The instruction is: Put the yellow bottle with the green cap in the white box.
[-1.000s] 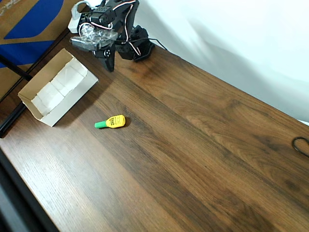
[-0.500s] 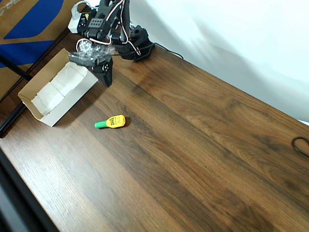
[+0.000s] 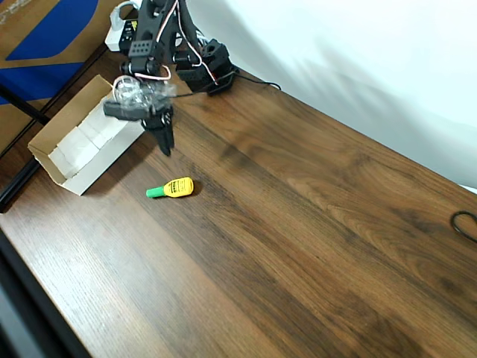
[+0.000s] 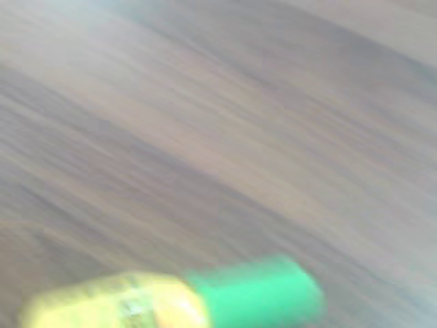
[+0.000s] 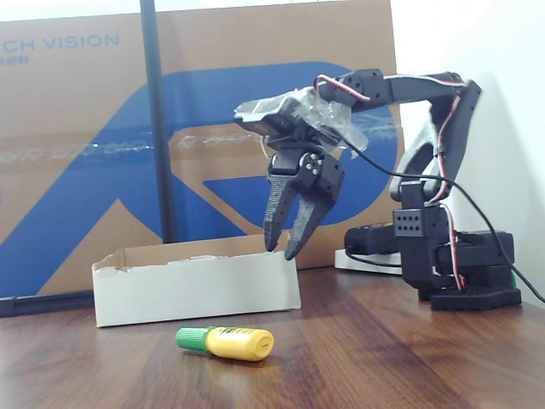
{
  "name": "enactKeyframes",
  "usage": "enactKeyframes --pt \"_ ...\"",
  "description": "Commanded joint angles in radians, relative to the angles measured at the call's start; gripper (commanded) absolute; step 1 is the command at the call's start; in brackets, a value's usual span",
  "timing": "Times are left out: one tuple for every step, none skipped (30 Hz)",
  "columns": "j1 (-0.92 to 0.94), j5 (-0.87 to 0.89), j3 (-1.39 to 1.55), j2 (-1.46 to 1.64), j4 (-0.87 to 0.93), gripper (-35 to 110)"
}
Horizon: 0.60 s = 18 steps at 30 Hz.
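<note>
The yellow bottle with the green cap (image 3: 171, 188) lies on its side on the brown table, cap pointing left in the overhead view. It also lies in front of the box in the fixed view as the bottle (image 5: 227, 342), and blurred at the bottom of the wrist view as the bottle (image 4: 177, 297). The white box (image 3: 83, 136) sits left of it, and the box (image 5: 194, 287) looks bare inside. My gripper (image 3: 165, 140) hangs in the air above the table beside the box's right end, short of the bottle. The gripper (image 5: 283, 249) points down, fingers slightly apart, holding nothing.
A large brown-and-blue cardboard sheet (image 5: 94, 153) stands behind the box. The arm's base (image 3: 209, 71) sits at the table's far edge. A black pole (image 5: 157, 119) rises by the cardboard. A black cable (image 3: 466, 224) lies at the right edge.
The gripper has swung out from near the arm's base and moved level toward the bottle, past the box's right end. The bottle and box have not moved.
</note>
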Motion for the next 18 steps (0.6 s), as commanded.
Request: enactKeyframes --pt "-0.025 -0.011 -0.075 -0.058 -0.037 14" --pt "-0.029 -0.012 -0.083 -0.089 -0.055 14" --pt "-0.031 -0.014 -0.094 -0.121 -0.066 15" --pt "-0.032 -0.015 -0.107 -0.153 -0.072 15" --pt "-0.031 -0.015 -0.12 -0.181 -0.078 16" --pt "-0.025 -0.005 -0.124 -0.201 -0.087 17" --pt "-0.02 0.002 -0.124 -0.216 -0.097 17" --pt "-0.014 0.006 -0.121 -0.227 -0.103 19" --pt "-0.006 0.008 -0.12 -0.233 -0.112 20" --pt "0.006 0.008 -0.118 -0.236 -0.12 21" --pt "0.018 0.012 -0.118 -0.241 -0.126 22" --pt "0.034 0.015 -0.123 -0.245 -0.132 23" --pt "0.051 0.017 -0.127 -0.255 -0.138 23" --pt "0.066 0.017 -0.133 -0.267 -0.144 24" --pt "0.083 0.017 -0.141 -0.282 -0.153 24" --pt "0.1 0.011 -0.15 -0.302 -0.16 24" --pt "0.114 0.006 -0.163 -0.325 -0.163 24" --pt "0.127 -0.002 -0.175 -0.347 -0.163 25"
